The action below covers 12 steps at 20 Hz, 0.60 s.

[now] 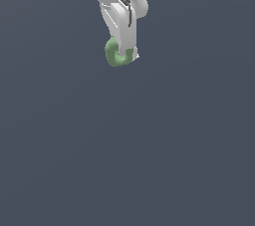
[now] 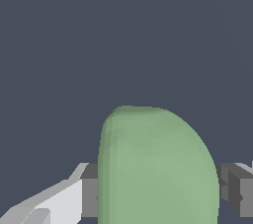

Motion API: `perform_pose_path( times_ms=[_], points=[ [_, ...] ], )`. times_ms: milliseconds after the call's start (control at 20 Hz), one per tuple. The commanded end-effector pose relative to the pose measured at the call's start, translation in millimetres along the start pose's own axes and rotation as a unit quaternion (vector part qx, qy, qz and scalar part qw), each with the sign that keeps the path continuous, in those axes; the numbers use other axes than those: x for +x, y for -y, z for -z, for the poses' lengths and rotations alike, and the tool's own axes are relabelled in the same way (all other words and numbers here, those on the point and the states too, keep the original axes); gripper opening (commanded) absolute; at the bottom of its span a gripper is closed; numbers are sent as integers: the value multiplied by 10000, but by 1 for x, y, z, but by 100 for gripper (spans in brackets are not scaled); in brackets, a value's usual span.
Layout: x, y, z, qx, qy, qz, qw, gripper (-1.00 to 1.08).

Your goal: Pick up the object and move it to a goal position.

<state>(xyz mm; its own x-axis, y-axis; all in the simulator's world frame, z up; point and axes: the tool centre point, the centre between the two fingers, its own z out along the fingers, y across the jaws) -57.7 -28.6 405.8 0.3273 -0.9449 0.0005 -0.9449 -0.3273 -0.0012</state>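
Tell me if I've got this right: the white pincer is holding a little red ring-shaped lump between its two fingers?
Not quite: the lump is pale green, not red. The wrist view shows it clearly, sitting between the two fingers of the white pincer, and the exterior view shows the same green.

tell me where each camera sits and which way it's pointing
Exterior view: off the arm, facing the gripper and the green object it holds; the white hand shows.
Wrist view: on the wrist, looking along the fingers at the object between them; only the fingers show.
Shared: object and gripper fingers.
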Motion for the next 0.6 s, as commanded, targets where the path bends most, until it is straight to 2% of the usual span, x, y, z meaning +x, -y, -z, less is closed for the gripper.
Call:
perform_pose_path(
  times_ms=[0, 550],
  points=[
    [4, 0, 15, -6, 2, 5, 10000, -100],
    [12, 1, 39, -6, 3, 10, 10000, -100]
  ],
)
